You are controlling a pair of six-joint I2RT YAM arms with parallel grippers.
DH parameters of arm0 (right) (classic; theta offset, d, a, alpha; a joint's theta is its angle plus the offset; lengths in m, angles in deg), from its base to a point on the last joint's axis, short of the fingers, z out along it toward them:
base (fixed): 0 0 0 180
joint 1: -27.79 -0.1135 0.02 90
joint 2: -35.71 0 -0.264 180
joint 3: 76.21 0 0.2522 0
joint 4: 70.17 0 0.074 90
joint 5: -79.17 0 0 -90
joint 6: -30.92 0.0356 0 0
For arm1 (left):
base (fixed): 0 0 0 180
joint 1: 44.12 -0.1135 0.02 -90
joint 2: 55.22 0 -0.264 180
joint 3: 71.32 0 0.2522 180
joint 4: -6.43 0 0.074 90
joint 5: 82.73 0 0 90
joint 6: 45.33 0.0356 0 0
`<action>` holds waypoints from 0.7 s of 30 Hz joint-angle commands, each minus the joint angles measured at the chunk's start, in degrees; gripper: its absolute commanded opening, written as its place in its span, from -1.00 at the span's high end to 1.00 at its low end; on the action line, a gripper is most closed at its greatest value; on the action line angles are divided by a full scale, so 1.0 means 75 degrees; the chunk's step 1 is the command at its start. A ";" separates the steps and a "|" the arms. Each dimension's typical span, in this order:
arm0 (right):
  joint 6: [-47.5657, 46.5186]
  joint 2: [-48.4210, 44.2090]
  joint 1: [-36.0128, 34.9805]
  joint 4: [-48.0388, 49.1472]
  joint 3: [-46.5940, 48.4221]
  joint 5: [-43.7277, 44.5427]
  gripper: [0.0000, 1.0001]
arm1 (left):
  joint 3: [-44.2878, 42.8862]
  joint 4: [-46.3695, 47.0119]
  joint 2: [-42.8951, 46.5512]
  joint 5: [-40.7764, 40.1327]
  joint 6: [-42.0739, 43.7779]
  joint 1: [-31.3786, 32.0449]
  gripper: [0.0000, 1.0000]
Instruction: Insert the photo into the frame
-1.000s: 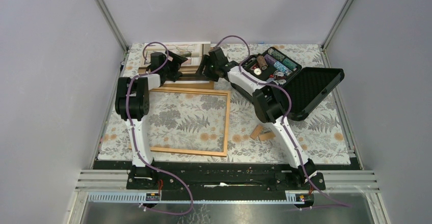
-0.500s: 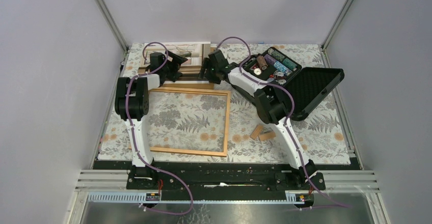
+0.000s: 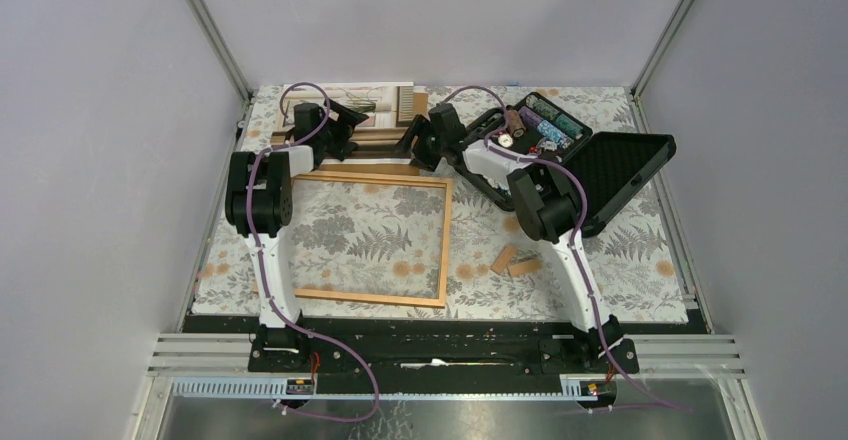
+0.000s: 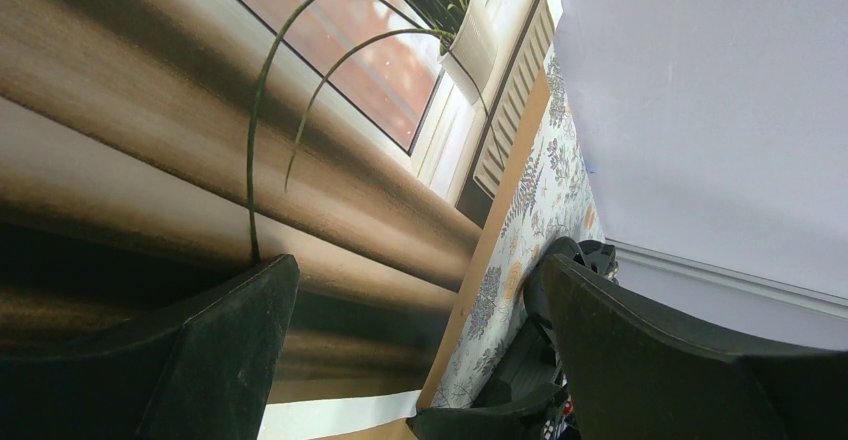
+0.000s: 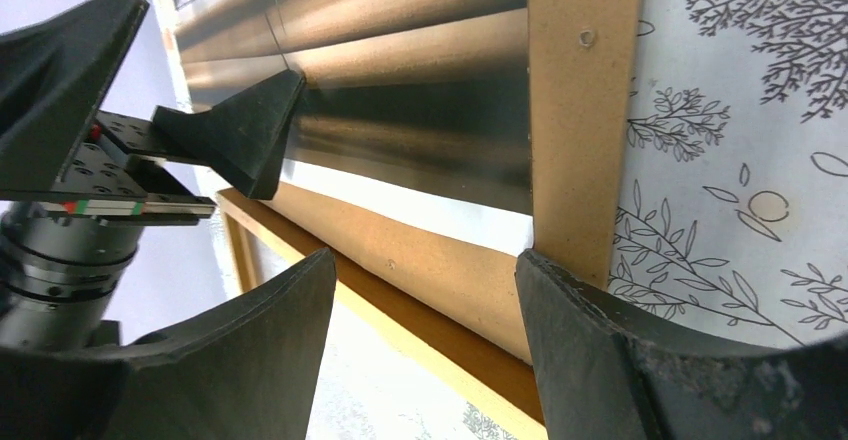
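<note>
Clutter on a fern-print tablecloth [image 3: 640, 250].
An open black case [image 3: 620, 175] sits at the far right, lid swung out, its base packed with small coloured items. Two small wooden blocks [image 3: 513, 262] lie just beside each other nearer the front. A brown backing board [image 5: 585, 110] lies flat at the far edge.

L arm [image 3: 266, 272] & R arm [image 3: 572, 268]: white links, black joints, purple cables [image 3: 377, 380], matte-black wedge fingers [image 4: 225, 345].

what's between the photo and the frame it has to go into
Nothing visible blocks it. The banded plant-by-window paper photo lies on a brown backing board just beyond the thin orange-tan wooden frame, whose opening shows only floral cloth. The left end effector and the right end effector, both open, sit by its near edge.
</note>
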 commanded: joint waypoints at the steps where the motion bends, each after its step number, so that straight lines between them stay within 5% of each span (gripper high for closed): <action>1: 0.0867 0.0270 0.0062 0.0458 -0.0898 -0.0116 -0.49 | 0.0312 -0.0914 -0.0363 -0.0153 0.0313 -0.0039 -0.97; 11: 0.1254 -0.0340 0.0066 0.0580 -0.1685 0.0858 -0.50 | 0.0351 -0.0881 -0.0339 -0.0150 0.0313 -0.0039 -0.97; 21: 0.1161 0.0880 -0.0046 0.0120 0.0174 0.0727 -0.51 | 0.0348 -0.0891 -0.0360 -0.0112 0.0325 -0.0039 -0.97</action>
